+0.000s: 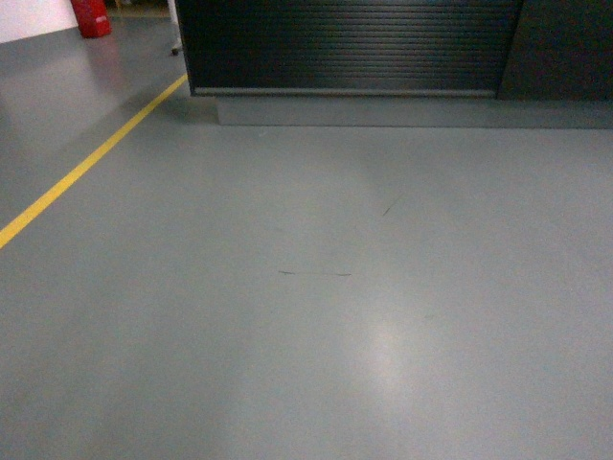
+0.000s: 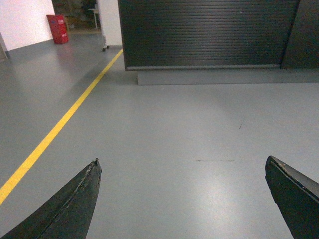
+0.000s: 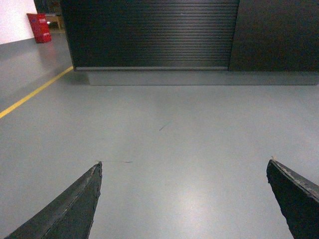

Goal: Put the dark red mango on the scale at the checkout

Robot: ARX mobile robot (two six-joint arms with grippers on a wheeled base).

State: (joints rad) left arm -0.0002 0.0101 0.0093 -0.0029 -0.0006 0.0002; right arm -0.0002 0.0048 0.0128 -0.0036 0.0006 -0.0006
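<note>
Both the left gripper [image 2: 182,199] and right gripper [image 3: 184,199] hang spread apart and empty, since the robot is still away from the checkout [image 1: 350,43] at top of frame. Mango and scale are out of sight.

The checkout [image 1: 350,43] is very dark, almost black, and its front panel has a pattern of thin horizontal ribs. At its right the panel is plain black, without ribs. Under it runs a base strip [image 1: 402,110] in grey — a little darker than the floor. The floor [image 1: 306,316] is a smooth grey with a soft pale reflection and some thin dark scratches. A yellow line [image 1: 91,158] crosses the floor diagonally at the left. Far at the back stands a red object [image 1: 91,17], beside a white wall [image 1: 34,17]. The fingers of the left gripper [image 2: 185,199] and the right gripper [image 3: 185,199] are black — matte, with worn lighter edges.
</note>
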